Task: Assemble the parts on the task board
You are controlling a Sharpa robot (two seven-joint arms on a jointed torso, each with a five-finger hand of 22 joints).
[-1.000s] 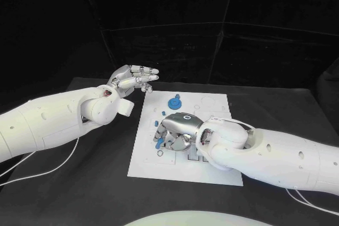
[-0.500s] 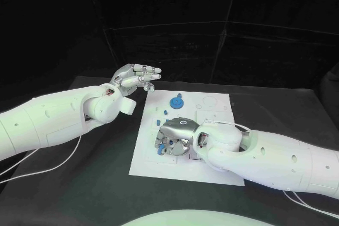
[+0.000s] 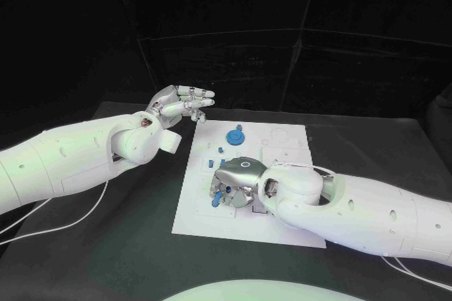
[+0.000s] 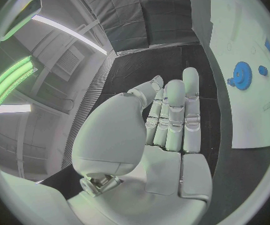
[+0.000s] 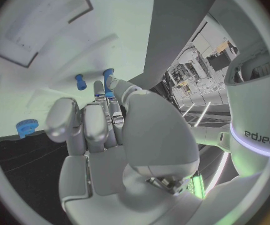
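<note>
The right hand point(image 3: 236, 180) is bent down over the near left part of the white task board point(image 3: 283, 230) on the black counter point(image 3: 113, 249), its fingers pinching a small blue peg point(image 5: 108, 80). Just beside those fingertips another blue peg point(image 5: 80, 81) stands in the board. Beyond the hand a blue gear point(image 3: 234, 138) lies on the board. The left hand point(image 3: 179, 104) hovers off the board's far left corner, fingers loosely curled, holding nothing.
</note>
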